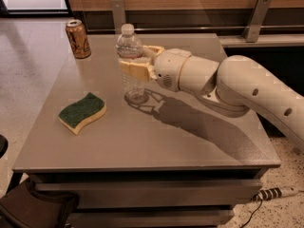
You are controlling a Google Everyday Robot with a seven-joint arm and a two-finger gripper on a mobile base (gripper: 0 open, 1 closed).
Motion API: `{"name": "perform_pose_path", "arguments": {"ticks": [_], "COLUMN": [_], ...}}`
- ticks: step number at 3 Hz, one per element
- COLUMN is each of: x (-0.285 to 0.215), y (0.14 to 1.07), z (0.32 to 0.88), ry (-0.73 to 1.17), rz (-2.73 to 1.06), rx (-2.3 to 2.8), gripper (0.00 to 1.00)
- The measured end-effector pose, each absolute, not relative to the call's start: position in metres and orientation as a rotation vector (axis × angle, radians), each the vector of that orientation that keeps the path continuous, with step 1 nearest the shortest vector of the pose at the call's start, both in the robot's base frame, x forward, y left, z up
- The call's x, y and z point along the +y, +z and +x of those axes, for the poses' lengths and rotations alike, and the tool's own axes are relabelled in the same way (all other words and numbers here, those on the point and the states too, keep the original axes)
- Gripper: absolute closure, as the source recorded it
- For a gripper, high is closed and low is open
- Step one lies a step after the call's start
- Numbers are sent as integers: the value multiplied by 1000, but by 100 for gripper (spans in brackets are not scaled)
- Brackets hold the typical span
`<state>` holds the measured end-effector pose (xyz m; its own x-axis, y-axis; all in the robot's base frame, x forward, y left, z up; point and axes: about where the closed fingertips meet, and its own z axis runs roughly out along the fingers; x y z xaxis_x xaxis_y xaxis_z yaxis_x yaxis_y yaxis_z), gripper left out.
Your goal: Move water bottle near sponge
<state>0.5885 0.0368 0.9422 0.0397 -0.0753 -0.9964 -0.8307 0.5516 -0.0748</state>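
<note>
The water bottle (130,56) is clear and ribbed with a white cap. It stands upright at the middle of the grey table (156,137), its base at or just above the surface. My gripper (137,61) reaches in from the right and is shut on the bottle's middle, with cream fingers (137,69) on both sides. The sponge (82,111), green on top over yellow foam, lies flat on the table to the bottle's front left, about a hand's width away.
A brown-gold drink can (78,38) stands at the table's far left corner. My white arm (237,89) stretches over the right half of the table. A wooden wall with metal brackets (256,18) runs behind. A power strip (278,192) lies on the floor at the right.
</note>
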Motion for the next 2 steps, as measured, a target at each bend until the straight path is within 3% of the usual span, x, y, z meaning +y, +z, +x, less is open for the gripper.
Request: {"name": "perform_pose_path", "arguments": {"ticks": [2], "x": [51], "y": [937], "z": [555], "ry": [725], "rz": [-780], "rx": [1500], "gripper": [100]}}
